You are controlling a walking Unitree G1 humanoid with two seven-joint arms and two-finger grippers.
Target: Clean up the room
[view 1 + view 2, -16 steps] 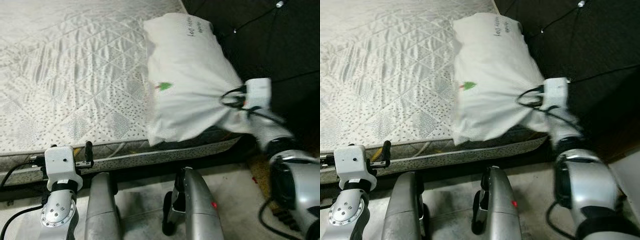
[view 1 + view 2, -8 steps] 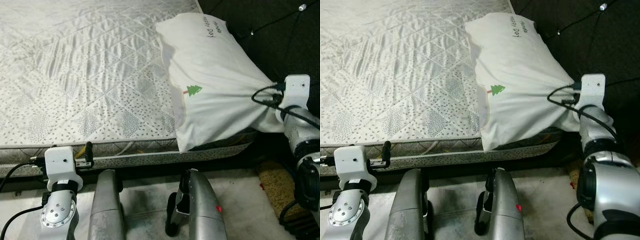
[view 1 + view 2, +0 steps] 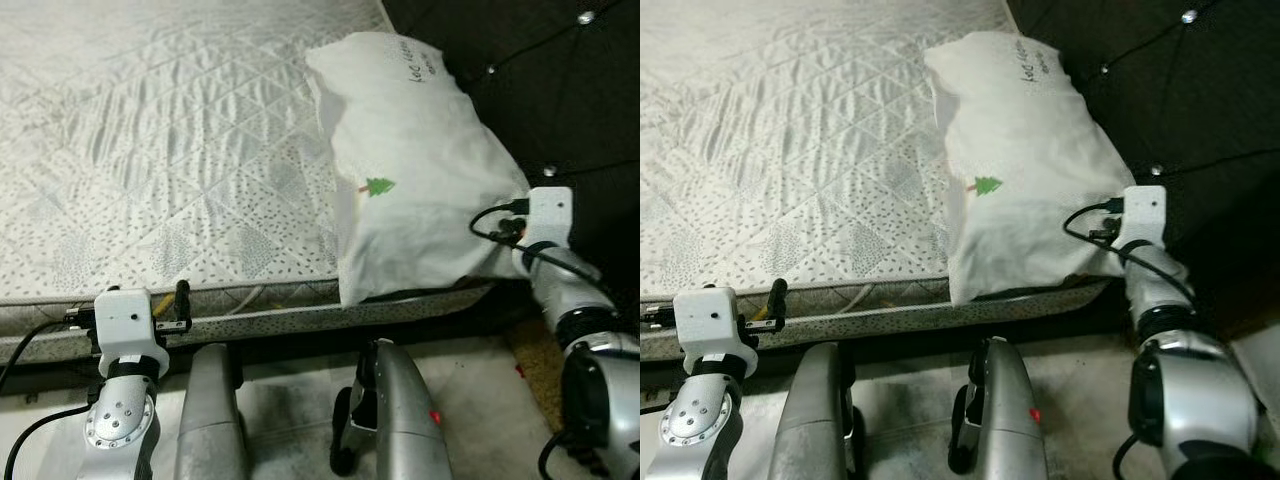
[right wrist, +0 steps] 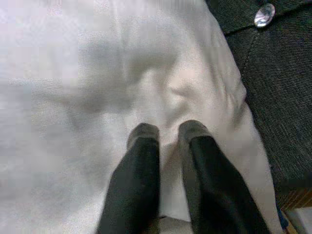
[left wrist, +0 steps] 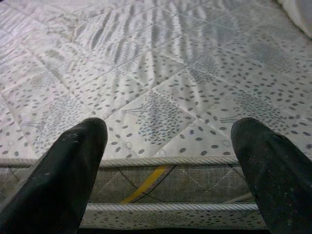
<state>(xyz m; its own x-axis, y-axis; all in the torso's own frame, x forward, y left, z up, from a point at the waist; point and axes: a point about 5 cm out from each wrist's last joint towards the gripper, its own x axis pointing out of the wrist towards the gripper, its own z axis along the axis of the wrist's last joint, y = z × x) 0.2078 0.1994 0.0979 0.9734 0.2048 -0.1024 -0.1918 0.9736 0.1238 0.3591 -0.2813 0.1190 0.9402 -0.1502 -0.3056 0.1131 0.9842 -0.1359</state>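
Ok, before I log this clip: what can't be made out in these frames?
- Writing on the pillow, head views: too small to read.
- Right gripper, right wrist view: jaws pinch a fold of pillow cloth, but the pillow's underside is hidden.
- Near corner of the mattress, head views: covered by the pillow.
- Floor under the bed, head views: in shadow.
- Left gripper, open at the mattress edge: its own finger bases cut off by the wrist view's edge.

Overall light: even, moderately bright, from overhead.
Mattress (image 3: 180, 150): sheen on quilted ridges, no blown-out glare.
Headboard (image 3: 560, 90): dim; studs show small glints.
Pillow (image 4: 97, 73): washed out and soft in right wrist view.
Left wrist view: fabric sharp, near fingers (image 5: 63, 180) blurred.
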